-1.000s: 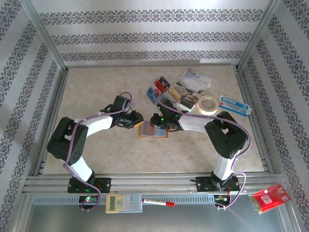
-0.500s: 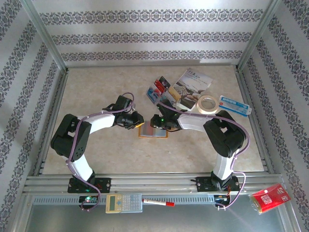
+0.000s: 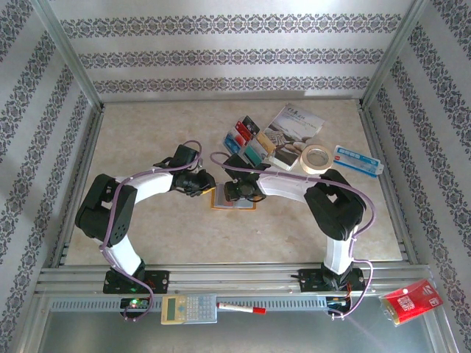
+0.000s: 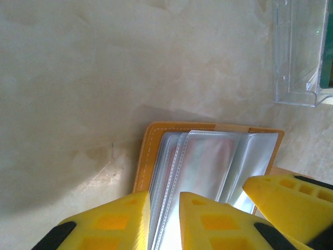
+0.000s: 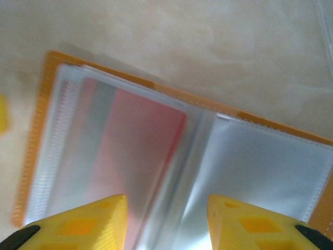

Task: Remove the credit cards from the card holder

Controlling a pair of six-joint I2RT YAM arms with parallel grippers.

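Lying open on the worktop, the holder [image 4: 208,161] is stretching left-right; left fingers [image 4: 119,221] are slightly open at its left sleeve edges, while right fingers [image 5: 83,224] are hovering part-open straight above the sleeved red card [image 5: 140,140]

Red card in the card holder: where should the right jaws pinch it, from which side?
Probably the edge of the red card nearest the centre fold, coming from the fold side: its rounded corner shows there, while the opposite edge sits by the stitched seam of the card holder.
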